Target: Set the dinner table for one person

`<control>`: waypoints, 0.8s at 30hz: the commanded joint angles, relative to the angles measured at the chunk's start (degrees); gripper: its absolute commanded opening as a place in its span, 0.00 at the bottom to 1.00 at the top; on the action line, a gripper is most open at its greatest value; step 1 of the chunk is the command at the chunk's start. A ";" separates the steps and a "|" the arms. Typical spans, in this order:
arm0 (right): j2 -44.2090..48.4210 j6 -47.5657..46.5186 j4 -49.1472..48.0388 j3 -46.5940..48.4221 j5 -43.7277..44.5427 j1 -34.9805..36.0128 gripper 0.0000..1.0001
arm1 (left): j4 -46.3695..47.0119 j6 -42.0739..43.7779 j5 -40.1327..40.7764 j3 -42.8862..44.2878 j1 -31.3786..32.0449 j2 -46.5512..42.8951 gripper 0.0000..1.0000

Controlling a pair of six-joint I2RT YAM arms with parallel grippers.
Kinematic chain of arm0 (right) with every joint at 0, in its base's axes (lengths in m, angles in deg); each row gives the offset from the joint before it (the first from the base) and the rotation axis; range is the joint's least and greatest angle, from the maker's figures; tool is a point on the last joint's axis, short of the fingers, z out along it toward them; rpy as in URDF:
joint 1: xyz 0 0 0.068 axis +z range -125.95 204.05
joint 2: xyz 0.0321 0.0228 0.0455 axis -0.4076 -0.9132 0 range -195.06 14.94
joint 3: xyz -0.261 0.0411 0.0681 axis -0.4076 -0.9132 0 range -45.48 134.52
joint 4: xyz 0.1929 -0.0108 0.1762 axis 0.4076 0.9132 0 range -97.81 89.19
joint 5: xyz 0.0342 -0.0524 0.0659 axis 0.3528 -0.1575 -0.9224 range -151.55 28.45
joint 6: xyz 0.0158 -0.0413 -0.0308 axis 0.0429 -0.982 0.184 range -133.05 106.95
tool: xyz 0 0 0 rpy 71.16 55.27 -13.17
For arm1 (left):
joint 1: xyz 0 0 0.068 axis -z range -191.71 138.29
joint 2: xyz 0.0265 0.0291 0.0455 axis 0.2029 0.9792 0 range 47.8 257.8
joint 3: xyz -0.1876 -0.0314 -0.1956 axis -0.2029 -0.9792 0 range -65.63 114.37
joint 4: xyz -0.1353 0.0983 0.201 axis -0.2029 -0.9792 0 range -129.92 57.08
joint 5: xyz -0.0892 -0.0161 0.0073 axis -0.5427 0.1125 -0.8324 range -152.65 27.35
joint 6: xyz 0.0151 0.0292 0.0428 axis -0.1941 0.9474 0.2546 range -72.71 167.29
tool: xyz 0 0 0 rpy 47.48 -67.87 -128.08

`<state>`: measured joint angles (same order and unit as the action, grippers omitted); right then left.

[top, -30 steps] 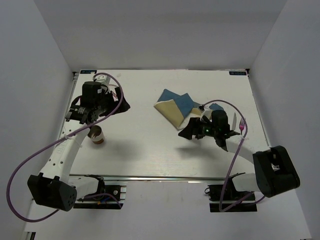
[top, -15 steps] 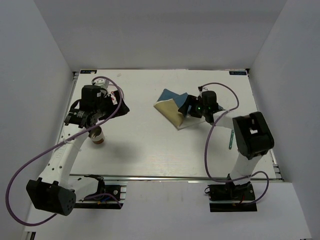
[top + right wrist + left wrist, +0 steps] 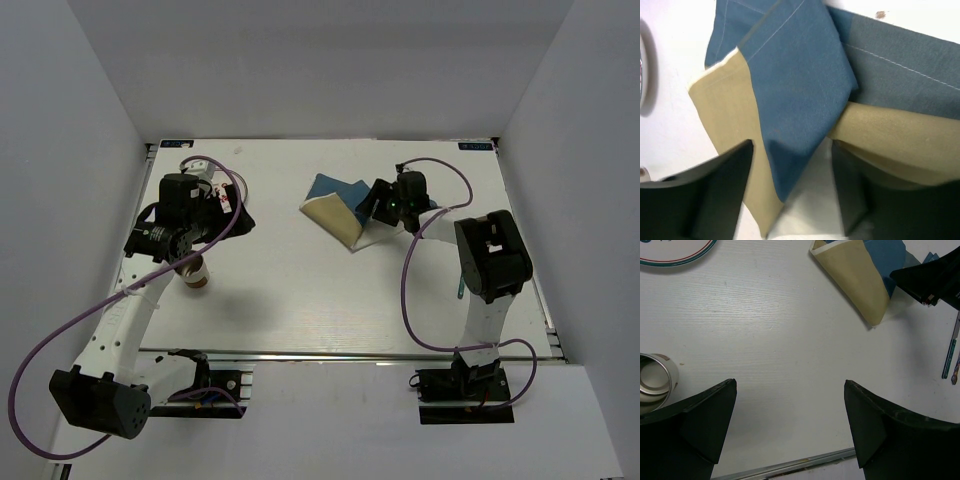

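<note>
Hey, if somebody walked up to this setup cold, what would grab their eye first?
Probably the crumpled blue-and-tan cloth toward the far side of the white table, with the right pincer straddling one of its folds, jaws apart. After that, the cup standing on the left side, close by the wide-open left pincer.

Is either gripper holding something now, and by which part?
Left gripper: open, holding nothing. Right gripper: it straddles a blue fold of the placemat, but whether it grips that fold cannot be told.
</note>
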<state>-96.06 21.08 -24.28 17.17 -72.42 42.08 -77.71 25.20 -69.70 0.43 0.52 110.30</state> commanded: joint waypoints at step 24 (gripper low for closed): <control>7.02 -6.17 -12.88 -0.33 -14.42 1.14 0.00 | 1.55 -0.59 -1.82 -0.50 0.25 0.08 0.98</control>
<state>-95.09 19.55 -29.04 18.31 -77.23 42.18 -77.56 25.07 -70.23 0.39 0.52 110.38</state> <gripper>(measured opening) 0.022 0.978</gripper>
